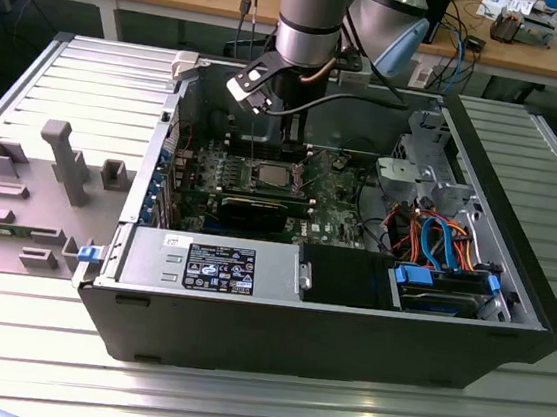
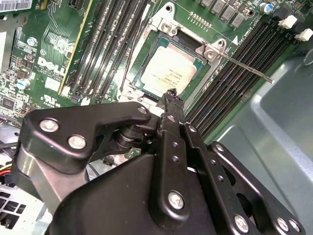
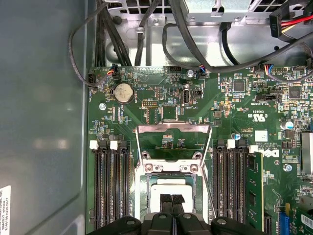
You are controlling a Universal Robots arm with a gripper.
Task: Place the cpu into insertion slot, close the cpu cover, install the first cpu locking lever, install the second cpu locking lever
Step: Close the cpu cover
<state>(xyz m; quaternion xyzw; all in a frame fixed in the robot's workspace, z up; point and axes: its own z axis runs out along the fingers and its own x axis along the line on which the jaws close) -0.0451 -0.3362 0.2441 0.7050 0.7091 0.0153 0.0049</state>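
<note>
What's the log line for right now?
chip: seated in socket | cover: open, folded back | lever: swung out, unlatched | gripper: over chip edge, jaws shut, empty

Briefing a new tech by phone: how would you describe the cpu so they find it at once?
In the open case, find the green board and its two banks of long black memory slots. Between them the cpu lies in a metal-rimmed socket, close by the pincer. It is the one flat, pale silver square; the cover beside it is an open frame.
</note>
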